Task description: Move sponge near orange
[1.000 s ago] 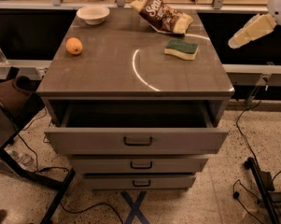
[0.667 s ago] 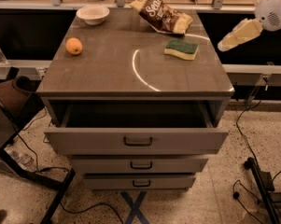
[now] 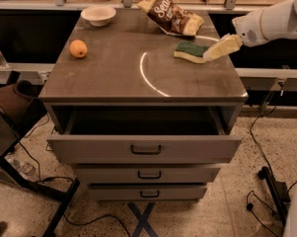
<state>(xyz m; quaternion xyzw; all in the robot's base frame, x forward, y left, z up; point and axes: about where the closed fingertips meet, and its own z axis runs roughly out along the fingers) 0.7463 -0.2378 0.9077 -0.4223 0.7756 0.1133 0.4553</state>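
The sponge (image 3: 190, 52), pale yellow with a dark green top, lies flat on the right side of the cabinet top (image 3: 118, 68). The orange (image 3: 78, 49) sits at the left side of the top, far from the sponge. My gripper (image 3: 221, 48) comes in from the right on a white arm. Its cream fingers point left and down, and their tips are right at the sponge's right end.
A white bowl (image 3: 98, 15) stands at the back left of the top. A brown and cream snack bag (image 3: 169, 15) lies at the back, just behind the sponge. The top drawer (image 3: 144, 144) is pulled open toward the front. Cables run over the floor.
My gripper has moved left and down from beyond the cabinet's right edge to the sponge's right end. The sponge and the orange have not moved.
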